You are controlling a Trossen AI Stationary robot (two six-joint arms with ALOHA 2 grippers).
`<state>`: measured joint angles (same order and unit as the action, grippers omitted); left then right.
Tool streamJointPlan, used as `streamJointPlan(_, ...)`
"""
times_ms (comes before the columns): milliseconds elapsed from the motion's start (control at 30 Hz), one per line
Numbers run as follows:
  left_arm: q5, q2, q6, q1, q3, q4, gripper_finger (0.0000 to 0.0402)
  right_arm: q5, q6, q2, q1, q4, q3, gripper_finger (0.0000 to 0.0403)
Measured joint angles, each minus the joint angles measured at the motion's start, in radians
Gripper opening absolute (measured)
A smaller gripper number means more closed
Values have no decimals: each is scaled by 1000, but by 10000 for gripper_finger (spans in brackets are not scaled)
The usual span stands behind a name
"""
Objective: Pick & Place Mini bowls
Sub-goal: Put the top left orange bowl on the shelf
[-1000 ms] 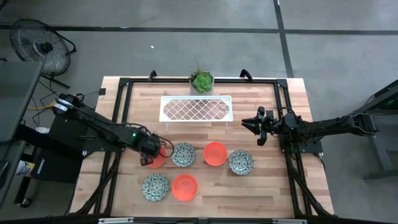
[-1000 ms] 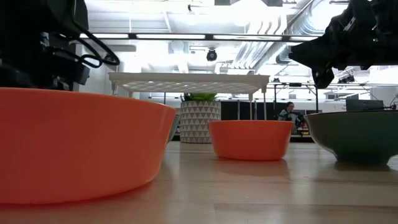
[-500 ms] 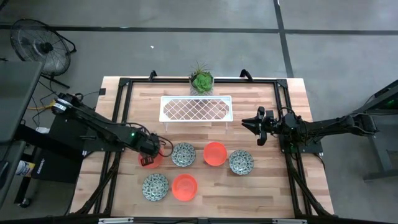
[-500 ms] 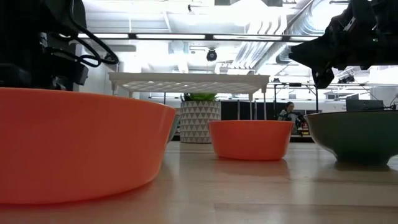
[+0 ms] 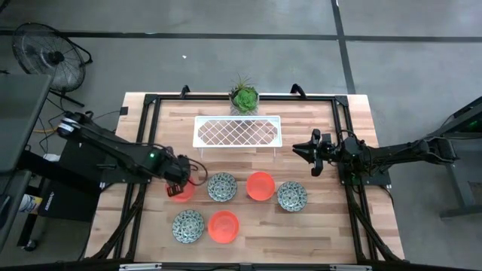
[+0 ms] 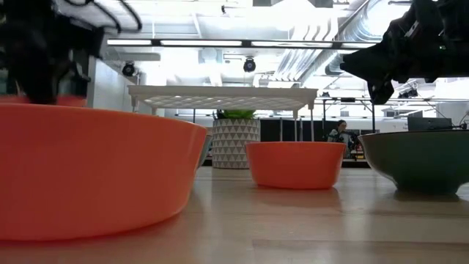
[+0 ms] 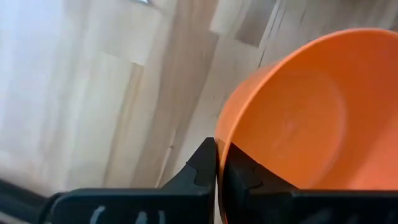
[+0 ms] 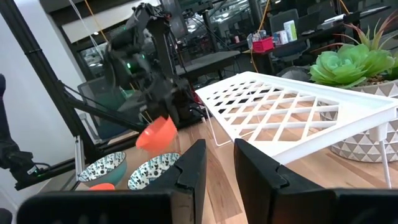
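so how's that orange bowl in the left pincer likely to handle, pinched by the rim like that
Probably stiff: the orange bowl keeps its round shape in the left pincer. Likely light, hanging tilted off the table by one rim. Its smooth wall might slip.

— Where is the left arm?

— It reaches in from the table's left edge, and the left gripper point(image 5: 178, 183) has its two dark fingers point(image 7: 205, 165) pinched tight on the rim of a plain bright orange round mini bowl point(image 7: 305, 118), held tilted clear of the tabletop.

— And the right arm?

— It waits above the table's right side, stretched level, with the right gripper point(image 5: 300, 151) pointing inward, its dark fingers point(image 8: 255, 168) set a narrow gap apart with nothing between them.
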<state>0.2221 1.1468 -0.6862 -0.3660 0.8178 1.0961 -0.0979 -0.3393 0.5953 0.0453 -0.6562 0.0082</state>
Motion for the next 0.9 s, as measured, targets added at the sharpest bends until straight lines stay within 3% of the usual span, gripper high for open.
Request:
streamJointPlan(300,67,-45,-123,6,260,211,0,0,0,0,0,17,0,71)
streamJointPlan(533,87,-42,-183,122,457,242,0,0,0,0,0,31,0,71)
streamJointPlan(700,97,-3,-106,244,537,258,0,0,0,0,0,33,0,71)
streamJointPlan(900,40,47,36,363,596,231,0,0,0,0,0,33,0,71)
